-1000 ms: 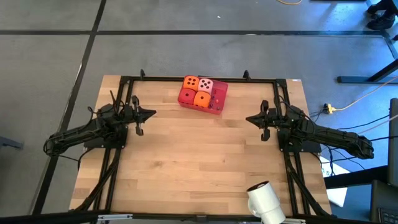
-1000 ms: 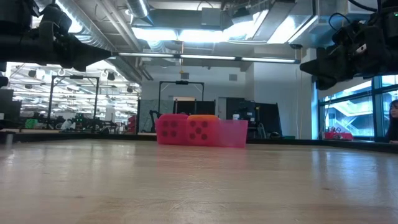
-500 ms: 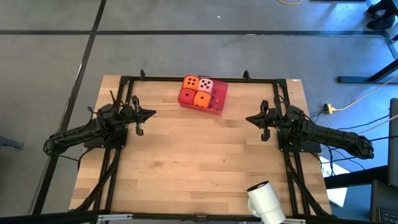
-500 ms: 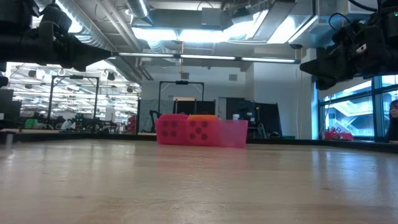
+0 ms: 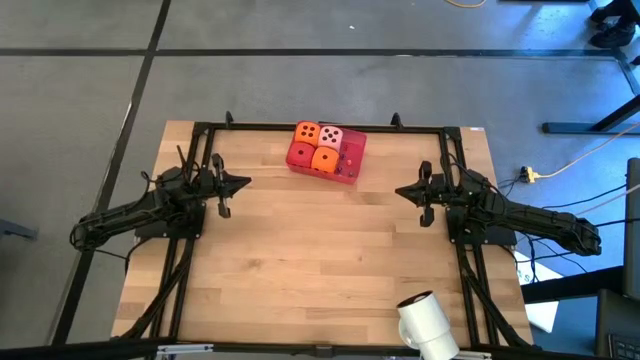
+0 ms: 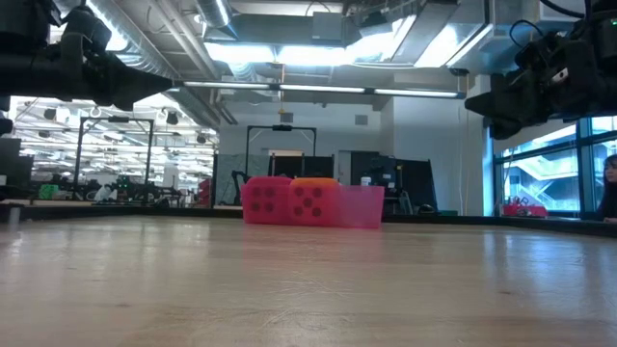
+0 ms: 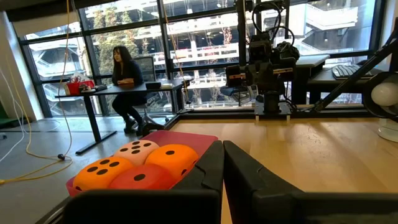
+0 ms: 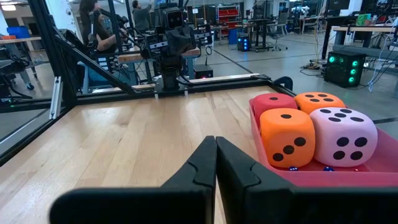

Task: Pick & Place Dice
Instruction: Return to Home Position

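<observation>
Dice (image 5: pixel 322 148) are sitting packed in the red tray (image 5: pixel 353 155), so the left hand (image 5: pixel 245 182) and right hand (image 5: pixel 399 192) are hovering aside, fingers together, empty.

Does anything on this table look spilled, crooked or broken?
Nothing much: the four dice sit packed in the red tray, which lies slightly askew near the far edge of the table. The left gripper and right gripper rest shut at either side, clear of it.
</observation>
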